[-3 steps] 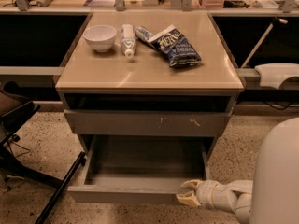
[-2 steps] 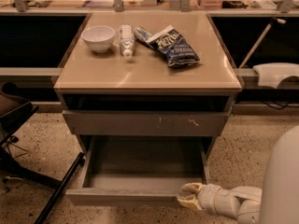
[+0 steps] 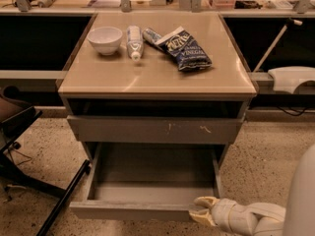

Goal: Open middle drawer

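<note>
The middle drawer (image 3: 133,210) is the low grey handleless one. It stands pulled far out towards me, and its grey inside (image 3: 152,173) shows empty. My gripper (image 3: 202,211) is at the right end of the drawer's front edge, against it, with my pale arm (image 3: 251,219) reaching in from the lower right. Above the open drawer, the grey front with white scratch marks (image 3: 155,129) is shut. A dark gap runs under the tabletop.
On the tan cabinet top (image 3: 157,77) stand a white bowl (image 3: 105,38), a lying white bottle (image 3: 134,41) and a blue chip bag (image 3: 184,48). A black chair base (image 3: 29,176) is at the left. A white object (image 3: 293,77) sits on the right ledge. The floor is speckled.
The open drawer's front has come a little further out towards me, and my gripper has moved with it, lower in the view.
</note>
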